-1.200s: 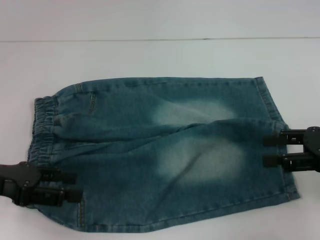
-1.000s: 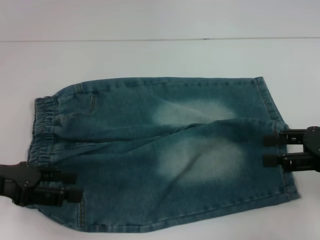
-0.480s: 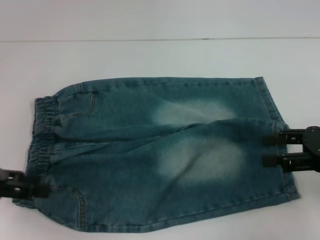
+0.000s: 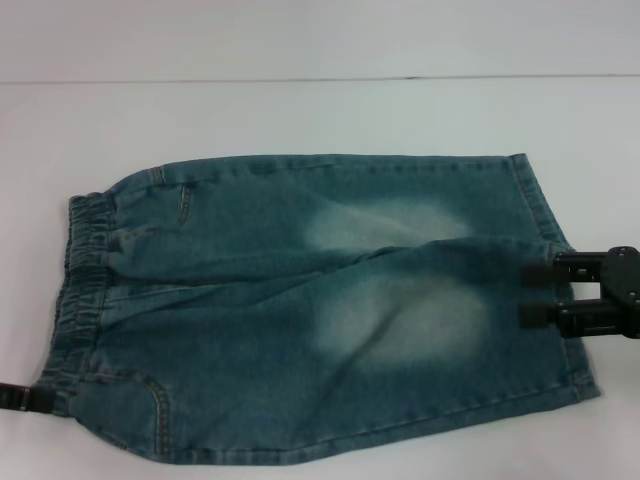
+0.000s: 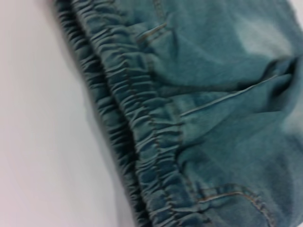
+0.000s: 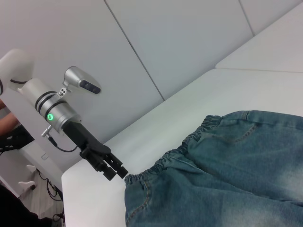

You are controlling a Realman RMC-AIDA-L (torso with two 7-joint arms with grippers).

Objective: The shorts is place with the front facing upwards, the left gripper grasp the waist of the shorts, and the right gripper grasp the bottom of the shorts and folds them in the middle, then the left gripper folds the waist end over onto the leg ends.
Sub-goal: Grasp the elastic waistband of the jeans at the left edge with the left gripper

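Observation:
Blue denim shorts (image 4: 300, 310) lie flat on the white table, with the elastic waist (image 4: 85, 270) on the left and the leg ends on the right. My left gripper (image 4: 20, 398) only just shows at the left edge, off the waist's near corner and clear of the cloth. In the right wrist view the left gripper (image 6: 113, 171) hangs just beyond the waist with its fingers apart and empty. The left wrist view shows the gathered waistband (image 5: 142, 137) close up. My right gripper (image 4: 535, 295) stands open over the leg hem, holding nothing.
The white table (image 4: 300, 110) extends beyond the shorts on the far side. Its far edge (image 4: 320, 78) runs across the top of the head view. A near strip of table shows below the shorts.
My left gripper has drawn back to the left, off the waist's near corner, uncovering the pocket stitching there. The right gripper has barely moved.

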